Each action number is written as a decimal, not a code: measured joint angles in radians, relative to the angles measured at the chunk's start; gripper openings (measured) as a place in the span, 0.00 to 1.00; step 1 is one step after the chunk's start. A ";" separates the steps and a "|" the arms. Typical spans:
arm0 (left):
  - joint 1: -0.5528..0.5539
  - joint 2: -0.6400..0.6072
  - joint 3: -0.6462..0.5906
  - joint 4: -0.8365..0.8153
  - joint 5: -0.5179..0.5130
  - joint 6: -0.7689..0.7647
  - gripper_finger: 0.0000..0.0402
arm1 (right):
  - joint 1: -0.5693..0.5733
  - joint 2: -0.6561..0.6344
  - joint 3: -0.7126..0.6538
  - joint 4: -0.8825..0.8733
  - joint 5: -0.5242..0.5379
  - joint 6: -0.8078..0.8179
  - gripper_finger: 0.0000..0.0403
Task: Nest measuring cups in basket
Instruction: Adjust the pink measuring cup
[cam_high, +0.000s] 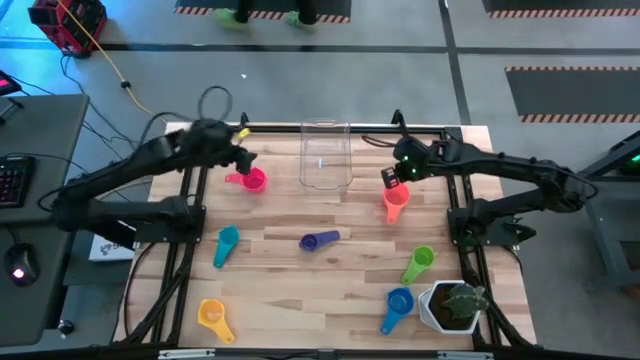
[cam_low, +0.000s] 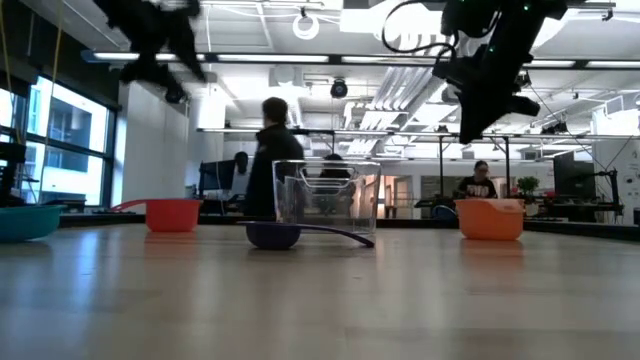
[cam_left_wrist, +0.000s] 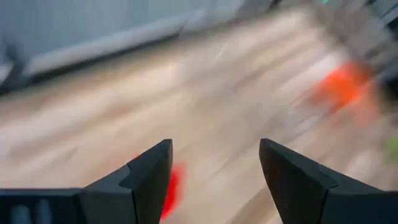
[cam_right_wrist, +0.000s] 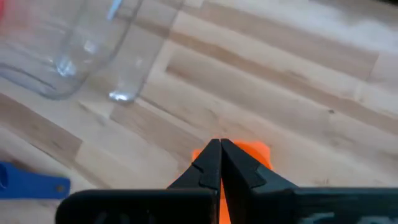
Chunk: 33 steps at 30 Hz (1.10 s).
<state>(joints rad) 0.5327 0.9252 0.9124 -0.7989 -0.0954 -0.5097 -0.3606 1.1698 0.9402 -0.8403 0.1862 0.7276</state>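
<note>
Nearest you, the purple cup (cam_low: 274, 234) lies mid-frame before the basket (cam_high: 325, 155), centre-top of the tabletop (cam_high: 300, 290). Your left claw (cam_high: 243, 160), open, hovers above the pink cup (cam_high: 254, 180). Your right claw (cam_high: 390, 178), closed and empty, hangs over the orange cup (cam_high: 395, 200).

- Worktop (cam_high: 300, 270): pale wood planks, smooth, matt.
- Basket (cam_high: 325, 155): clear glossy plastic.
- Measuring cups beside the basket, pink (cam_high: 252, 180) and orange (cam_high: 394, 199): smooth plastic.

Both arms reaching in toward the far middle.
The left pincer (cam_high: 243, 158) is hovering with fingers spread apart; the right pincer (cam_high: 392, 176) is hanging with fingers pressed together, holding nothing.
</note>
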 joint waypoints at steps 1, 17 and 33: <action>0.029 0.040 -0.002 -0.048 0.014 0.023 0.58 | 0.000 0.000 0.004 0.000 0.002 -0.004 0.00; 0.100 0.377 -0.006 -0.141 0.076 0.233 0.11 | 0.001 0.000 0.006 0.006 0.024 -0.009 0.00; 0.020 0.390 -0.245 0.250 0.048 0.102 0.00 | 0.001 0.001 0.006 0.067 0.050 -0.003 0.00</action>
<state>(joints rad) 0.5526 1.3151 0.6674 -0.5487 -0.0471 -0.4073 -0.3595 1.1706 0.9466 -0.7733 0.2363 0.7246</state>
